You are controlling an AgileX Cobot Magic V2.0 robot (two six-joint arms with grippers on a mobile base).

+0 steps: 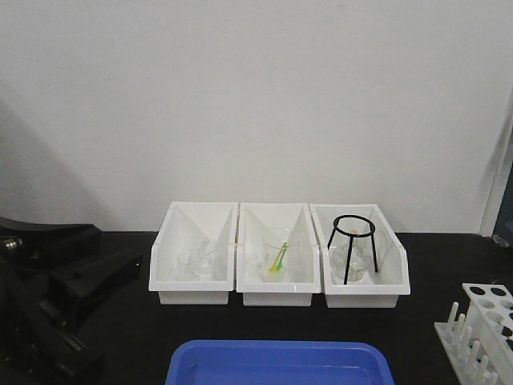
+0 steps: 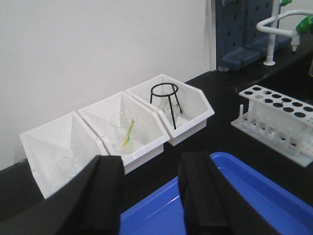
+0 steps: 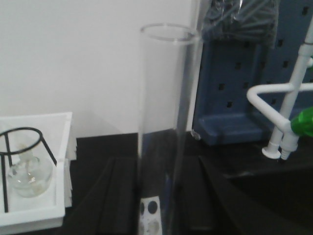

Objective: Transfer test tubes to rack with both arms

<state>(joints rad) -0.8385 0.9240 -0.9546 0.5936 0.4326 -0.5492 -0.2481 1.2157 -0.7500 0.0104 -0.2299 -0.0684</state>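
A clear test tube (image 3: 161,98) stands upright between the black fingers of my right gripper (image 3: 159,169), which is shut on its lower part; the round open mouth is at the top. Under the tube, a bit of the white rack (image 3: 149,213) with round holes shows between the fingers. The rack (image 1: 485,329) sits at the table's right front, and the left wrist view shows the rack (image 2: 279,117) past the tray. My left gripper (image 2: 149,169) is open and holds nothing, hovering to the left of the blue tray (image 2: 254,191). The left arm (image 1: 60,277) is at the left edge.
Three white open-front bins (image 1: 196,281) line the back of the black table, holding glass beakers, a flask and a black wire tripod (image 1: 353,241). The blue tray (image 1: 276,365) lies at the front centre. A blue pegboard (image 3: 244,78) and white tap (image 3: 286,98) stand far right.
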